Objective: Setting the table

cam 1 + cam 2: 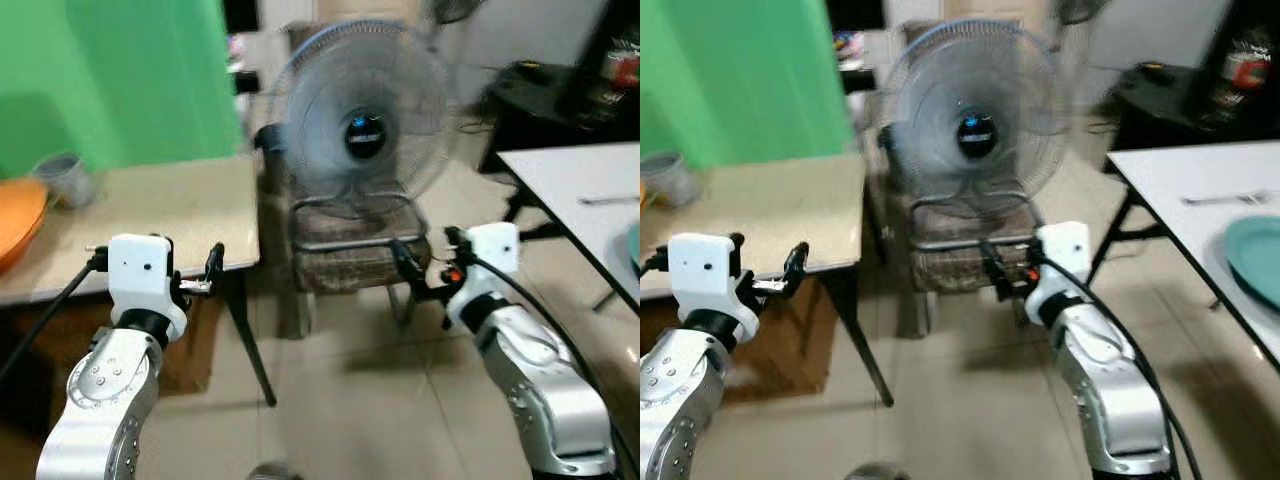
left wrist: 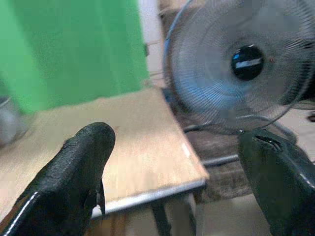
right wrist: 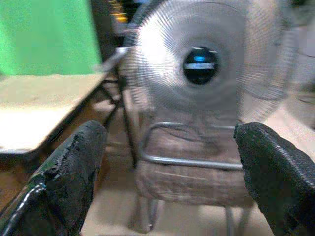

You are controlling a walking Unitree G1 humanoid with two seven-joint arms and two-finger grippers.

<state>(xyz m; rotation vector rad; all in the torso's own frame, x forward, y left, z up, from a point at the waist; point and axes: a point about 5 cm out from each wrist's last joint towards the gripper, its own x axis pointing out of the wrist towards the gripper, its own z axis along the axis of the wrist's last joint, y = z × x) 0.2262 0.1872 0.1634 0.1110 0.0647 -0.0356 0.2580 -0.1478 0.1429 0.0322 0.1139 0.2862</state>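
A tan wooden table [image 1: 170, 205] stands on my left, holding an orange dish [image 1: 15, 222] and a grey metal cup [image 1: 65, 178] at its far left. On my right a white table [image 1: 1200, 175] carries a teal plate [image 1: 1255, 262] and a fork [image 1: 1228, 198]. My left gripper [image 1: 212, 268] is raised by the wooden table's near corner, open and empty; in the left wrist view its fingers [image 2: 83, 162] are spread wide. My right gripper [image 1: 403, 262] is held up in front of the chair, also open and empty, fingers [image 3: 78, 162] wide apart.
A large fan [image 1: 365, 135] sits on a brown padded chair [image 1: 355, 250] between the two tables, straight ahead. A green screen [image 1: 110, 80] rises behind the wooden table. A dark table [image 1: 540, 95] with clutter stands at the back right. Tiled floor [image 1: 360, 400] lies below.
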